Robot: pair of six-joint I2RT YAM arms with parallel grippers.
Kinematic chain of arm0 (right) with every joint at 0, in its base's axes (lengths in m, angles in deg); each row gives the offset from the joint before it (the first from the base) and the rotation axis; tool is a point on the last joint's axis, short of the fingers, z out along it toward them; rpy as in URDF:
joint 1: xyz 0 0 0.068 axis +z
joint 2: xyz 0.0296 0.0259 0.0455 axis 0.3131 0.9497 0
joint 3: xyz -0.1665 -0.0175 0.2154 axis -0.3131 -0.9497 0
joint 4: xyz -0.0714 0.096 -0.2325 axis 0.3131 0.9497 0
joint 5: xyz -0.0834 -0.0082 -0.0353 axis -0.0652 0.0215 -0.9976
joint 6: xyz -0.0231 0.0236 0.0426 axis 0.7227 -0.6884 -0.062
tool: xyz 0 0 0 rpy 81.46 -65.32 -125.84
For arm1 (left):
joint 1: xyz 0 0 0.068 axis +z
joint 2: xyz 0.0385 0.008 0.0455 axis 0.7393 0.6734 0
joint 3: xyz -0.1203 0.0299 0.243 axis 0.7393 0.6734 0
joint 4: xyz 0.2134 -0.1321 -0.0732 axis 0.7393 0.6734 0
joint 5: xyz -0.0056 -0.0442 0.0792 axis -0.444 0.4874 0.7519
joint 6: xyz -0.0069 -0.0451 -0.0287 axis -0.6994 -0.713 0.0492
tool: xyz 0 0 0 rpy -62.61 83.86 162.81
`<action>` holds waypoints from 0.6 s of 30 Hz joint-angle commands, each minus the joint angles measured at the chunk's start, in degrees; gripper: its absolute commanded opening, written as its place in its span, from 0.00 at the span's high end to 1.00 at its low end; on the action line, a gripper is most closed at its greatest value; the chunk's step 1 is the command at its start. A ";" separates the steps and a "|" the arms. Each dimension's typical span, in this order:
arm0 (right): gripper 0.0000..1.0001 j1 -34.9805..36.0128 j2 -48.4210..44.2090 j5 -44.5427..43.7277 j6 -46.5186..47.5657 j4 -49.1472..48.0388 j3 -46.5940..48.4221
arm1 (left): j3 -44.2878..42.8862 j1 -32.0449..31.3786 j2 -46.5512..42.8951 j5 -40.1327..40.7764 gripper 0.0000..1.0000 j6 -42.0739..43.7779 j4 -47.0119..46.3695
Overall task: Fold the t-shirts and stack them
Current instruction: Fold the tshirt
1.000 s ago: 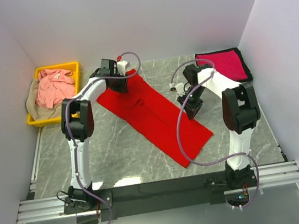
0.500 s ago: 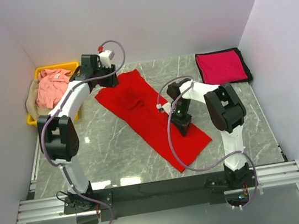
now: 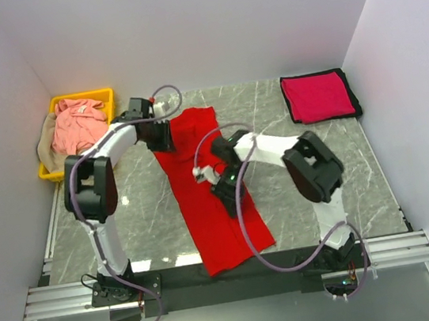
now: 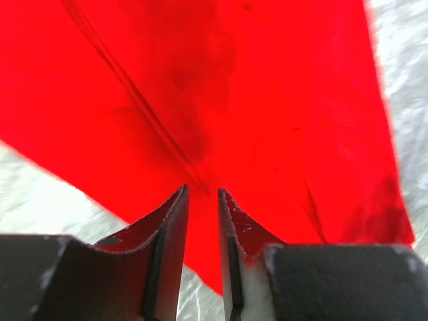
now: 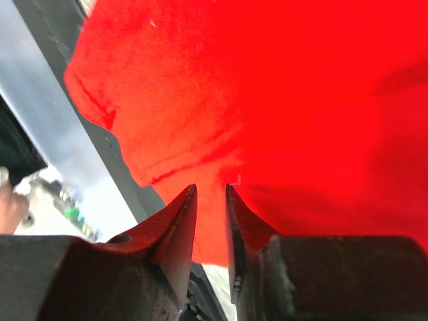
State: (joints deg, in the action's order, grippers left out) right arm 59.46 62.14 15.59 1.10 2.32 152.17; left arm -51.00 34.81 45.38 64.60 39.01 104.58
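The bright red t-shirt [image 3: 208,225] lies as a long narrow strip down the middle of the table, its near end reaching the black front rail. My left gripper [image 3: 161,138] hovers, slightly open, over its far left edge; in the left wrist view the gripper [image 4: 202,190] is open to a narrow slit over red cloth [image 4: 221,87]. My right gripper [image 3: 222,189] is part open at the strip's right edge midway; in the right wrist view the gripper [image 5: 210,187] is likewise slightly open over red cloth [image 5: 281,100]. The crimson-magenta t-shirt [image 3: 317,96] lies folded at the far right. The salmon pink t-shirt [image 3: 77,124] and the tan t-shirt [image 3: 46,148] lie bunched in the bin.
The yellow plastic bin [image 3: 82,97] stands at the far left against the wall. A dark border shows under the crimson-magenta shirt. White walls close in the left, back and right. The black rail [image 3: 293,261] runs along the table's near edge.
Both grippers have dragged the red shirt. It has swung from a diagonal to nearly straight front-to-back and slid toward the near edge. The right gripper moved left and nearer; the left gripper moved nearer.
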 commanded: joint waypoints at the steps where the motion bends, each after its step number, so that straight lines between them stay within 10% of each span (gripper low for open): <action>1: 0.68 -5.34 -8.87 1.99 -0.06 -3.75 -0.53 | -0.97 -1.46 4.07 0.12 0.70 -2.14 0.98; 18: 0.67 -23.28 -4.40 -4.69 -1.38 -1.21 7.81 | -35.76 -2.17 32.80 2.05 0.73 -2.58 2.21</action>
State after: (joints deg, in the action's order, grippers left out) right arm 36.81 57.64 12.23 0.27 0.24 156.26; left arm -82.08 32.66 73.05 62.74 36.19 107.96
